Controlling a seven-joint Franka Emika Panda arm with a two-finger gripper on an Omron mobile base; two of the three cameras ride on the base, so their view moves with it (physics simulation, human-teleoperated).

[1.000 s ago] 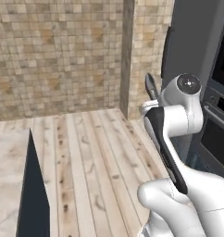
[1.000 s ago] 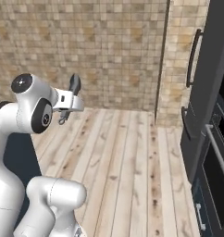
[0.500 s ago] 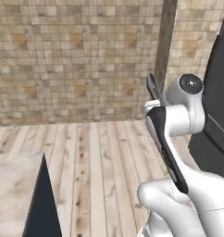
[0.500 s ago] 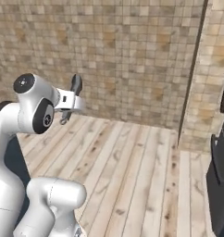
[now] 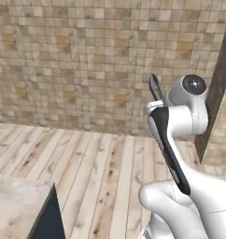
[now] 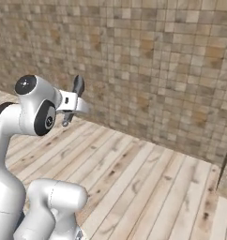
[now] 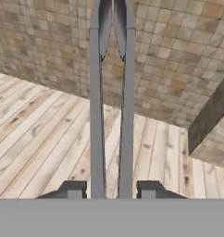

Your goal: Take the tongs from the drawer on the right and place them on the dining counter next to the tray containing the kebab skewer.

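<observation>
Two thin grey arms of the tongs [image 7: 110, 106] run up the middle of the hand view, from between the fingertips [image 7: 73, 189] at the bottom to the top edge, side by side with a narrow gap; the hand [image 7: 111, 190] is clenched on them near their lower end. No writing or label can be read anywhere.

In the left base view, from the left: the stone corner of a table [image 5: 14, 205] on its navy base sits at the lower left, plank floor [image 5: 96, 168] spreads across the middle, a tiled wall [image 5: 82, 65] stands behind, and the arm rises at the right with the dark tongs [image 5: 155, 87] pointing up before the wall. A dark vertical edge [image 5: 220, 88] closes the right side.

In the right base view the arm stands at the left, its hand [image 6: 78, 87] raised just beside the elbow joint, with floor [image 6: 148, 187] and wall [image 6: 148, 70] to the right.

Since a second ago the whole scene has slid: the black appliance fronts at the right have passed out of both base views, and the wall now spans them. That is the base turning. The arm keeps its pose and the hand stays clamped on the tongs.
</observation>
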